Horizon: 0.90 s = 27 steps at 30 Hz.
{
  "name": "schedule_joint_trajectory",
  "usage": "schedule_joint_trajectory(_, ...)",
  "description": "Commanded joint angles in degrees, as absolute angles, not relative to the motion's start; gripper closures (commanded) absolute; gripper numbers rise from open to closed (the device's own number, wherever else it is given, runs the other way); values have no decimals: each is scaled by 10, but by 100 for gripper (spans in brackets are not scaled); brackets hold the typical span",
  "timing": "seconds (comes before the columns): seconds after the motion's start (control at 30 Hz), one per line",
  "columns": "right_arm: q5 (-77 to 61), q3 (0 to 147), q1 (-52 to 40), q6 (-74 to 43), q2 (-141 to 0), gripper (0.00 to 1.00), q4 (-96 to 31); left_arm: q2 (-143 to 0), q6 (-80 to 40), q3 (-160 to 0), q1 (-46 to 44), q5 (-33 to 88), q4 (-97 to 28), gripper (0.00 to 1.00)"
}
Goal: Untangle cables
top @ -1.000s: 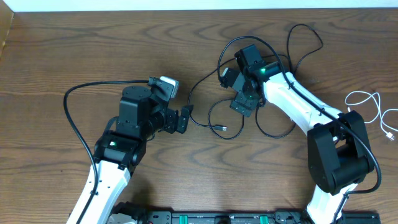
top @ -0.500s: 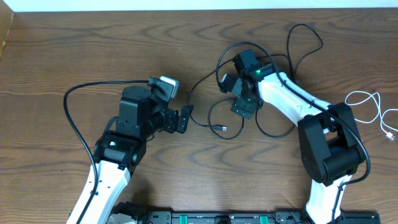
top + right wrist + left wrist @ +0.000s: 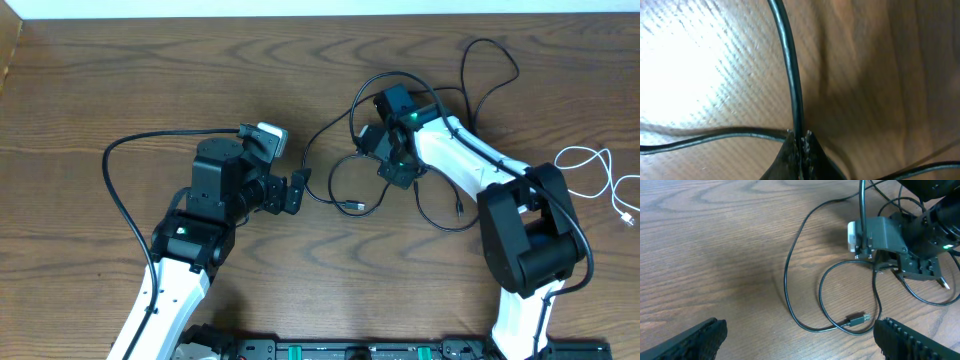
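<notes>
Table: brown wood-grain top (image 3: pixel 100 80), flat and matte, grain streaked left to right in the overhead view.
Right arm: white shell links (image 3: pixel 470 160) with black joints, reaching from the near edge to mid-table, green light lit near the wrist.
Left arm: same white-and-black build (image 3: pixel 180 280), bent in from the lower left.
Black cable: thin, round, glossy cord (image 3: pixel 786 280), sprawled in loose overlapping loops from mid-table toward the upper right, curling around the right wrist; no single long axis overall. Gripped stretch running almost straight up the right wrist view, a second strand crossing low at the left.
White cable: thin pale cord (image 3: pixel 611 178) in a loose curl at the table's right edge, well apart from the black one, trending from upper left down to lower right.
Right gripper: pinched tight on the black cable (image 3: pixel 800 142), dark ribbed jaws meeting around the cord just above the wood.
Left gripper: spread wide and holding nothing (image 3: pixel 800 345), black textured jaws at either lower corner of the left wrist view, near the cable's nearest loop.
Plug: small dark body with a metal tip (image 3: pixel 856 320), flat on the wood at the black cable's end, tip aimed right and slightly up in the left wrist view.
</notes>
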State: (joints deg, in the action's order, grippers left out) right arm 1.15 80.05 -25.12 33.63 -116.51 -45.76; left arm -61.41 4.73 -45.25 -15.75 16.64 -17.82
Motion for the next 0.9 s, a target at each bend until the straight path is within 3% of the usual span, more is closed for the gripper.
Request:
schedule_joint_trajectory(0.0, 33, 809, -256, 283, -1105, 99, -478, -616, 55, -455, -156, 175, -180, 1)
schedule_joint_trajectory(0.27, 89, 889, -258, 261, -922, 99, -462, -616, 55, -455, -156, 175, -180, 1)
schedule_joint_trajectory(0.53, 99, 969, -258, 257, -754, 99, -356, -616, 55, -455, -156, 175, -180, 1)
schedule_joint_trajectory(0.87, 309, 977, -250, 258, -618, 99, -182, -616, 55, -455, -156, 175, -180, 1)
